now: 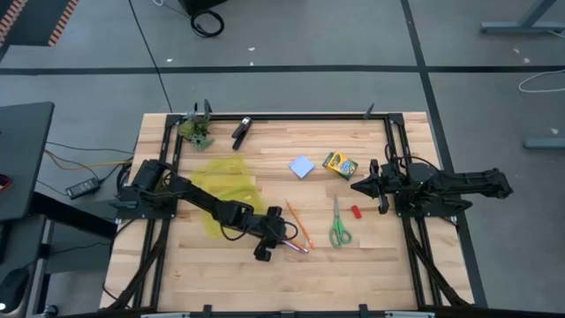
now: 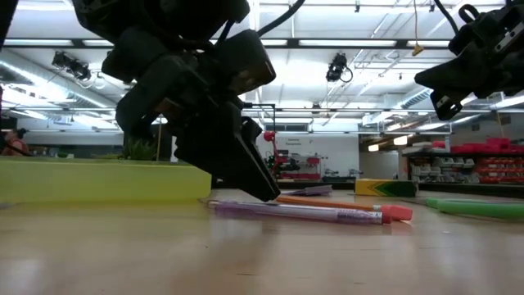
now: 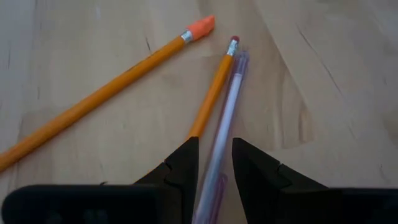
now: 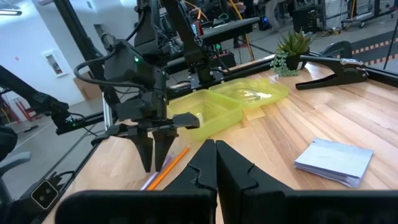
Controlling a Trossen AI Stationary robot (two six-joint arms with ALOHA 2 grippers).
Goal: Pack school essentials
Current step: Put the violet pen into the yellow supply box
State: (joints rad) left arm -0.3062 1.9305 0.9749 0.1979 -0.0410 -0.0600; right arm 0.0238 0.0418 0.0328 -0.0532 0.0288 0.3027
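At table front-centre, left gripper is down at the wood, fingers narrowly parted and straddling the pen; the pads sit on either side of the barrel, and whether they pinch it I cannot tell. Low view shows the gripper tip at table level with the pen flat on the wood. One pencil lies just beside the pen, nearly parallel, running under the finger. Second pencil angles away, eraser ends near each other. From above, both pencils sit between gripper and scissors.

Right gripper hovers above the table at right, fingers pressed together, holding nothing. Red eraser lies just beside the scissors, below that gripper. Crayon box and note pad sit near each other toward the table's far centre. A yellow translucent tray rests left of centre, partly under the left arm. Black clip and small plant stand at the far left edge.
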